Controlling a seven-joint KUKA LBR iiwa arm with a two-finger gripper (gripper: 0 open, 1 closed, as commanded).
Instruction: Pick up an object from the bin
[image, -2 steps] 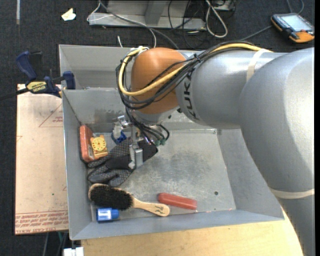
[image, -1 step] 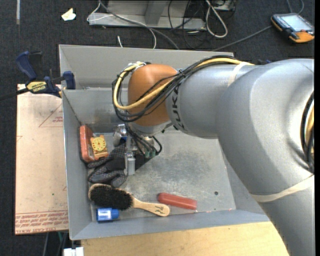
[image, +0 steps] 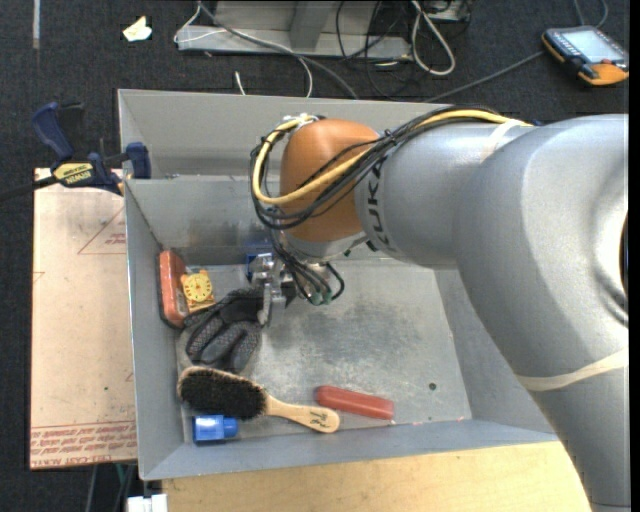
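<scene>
My gripper (image: 268, 298) hangs under the orange wrist cover in the left half of the bin, its metal fingertip right at the upper right edge of a black glove (image: 222, 328). The glove lies crumpled on the bin floor. Just left of it, an orange case with a yellow clock-like face (image: 183, 288) rests against the left wall. In front of the glove lies a wooden brush with black bristles (image: 240, 396).
A red, cylinder-shaped thing (image: 354, 403) lies near the front wall, right of the brush handle. A small blue thing (image: 214, 429) sits in the front left corner. The arm covers the bin's back right part.
</scene>
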